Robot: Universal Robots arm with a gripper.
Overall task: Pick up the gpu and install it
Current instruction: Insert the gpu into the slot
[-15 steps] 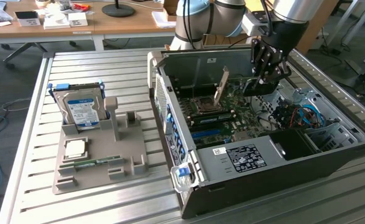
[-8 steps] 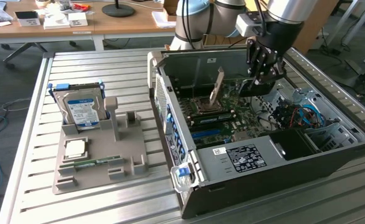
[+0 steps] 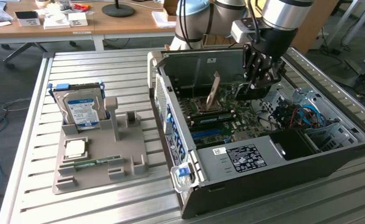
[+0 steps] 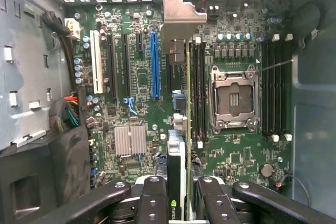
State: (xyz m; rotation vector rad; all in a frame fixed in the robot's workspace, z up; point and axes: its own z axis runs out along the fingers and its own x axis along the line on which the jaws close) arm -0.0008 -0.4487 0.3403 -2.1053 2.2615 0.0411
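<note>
Just one end effector (image 3: 258, 84) here, clamped on the one gpu (image 4: 175, 158), held edge-on over the motherboard (image 4: 139, 85) in the one open case (image 3: 331, 154). One hard drive (image 3: 79, 109) stands in one gray holder (image 3: 101, 154), well away from the end effector. Slatted metal desk (image 3: 95, 65), cluttered office behind.

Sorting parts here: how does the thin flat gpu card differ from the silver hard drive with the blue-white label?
The thin flat gpu card is held in the gripper over the green motherboard inside the open black case; the silver hard drive with the blue-white label stands outside it in a grey holder. The gpu card is a slim board; the hard drive is a thicker metal block. Neither lies flat.
</note>
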